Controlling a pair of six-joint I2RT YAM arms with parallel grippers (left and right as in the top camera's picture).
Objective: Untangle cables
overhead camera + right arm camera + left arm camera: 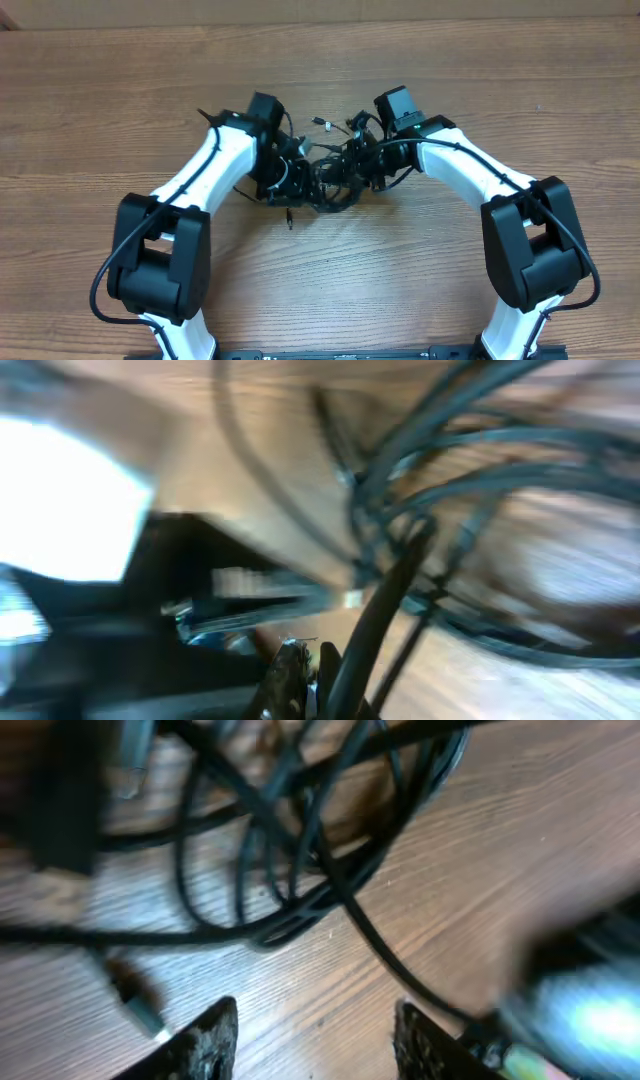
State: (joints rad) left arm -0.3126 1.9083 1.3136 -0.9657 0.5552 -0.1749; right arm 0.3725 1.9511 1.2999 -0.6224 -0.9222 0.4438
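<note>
A tangle of thin black cables [335,192] lies on the wooden table between my two arms. My left gripper [295,178] sits at the tangle's left side. In the left wrist view it [315,1040] is open, with bare wood between its fingers [210,1042]. The cable loops [300,870] lie just ahead of it and a small plug end [140,1007] to its left. My right gripper [362,160] is at the tangle's right side. The blurred right wrist view shows it [312,675] shut, with a dark cable strand [385,605] rising from its fingertips into the knot [420,490].
Loose plug ends stick out of the tangle at the back [320,123] and the front [289,215]. The right arm's wrist shows as a blur [590,1010] close beside my left gripper. Bare wooden table [330,290] surrounds the tangle.
</note>
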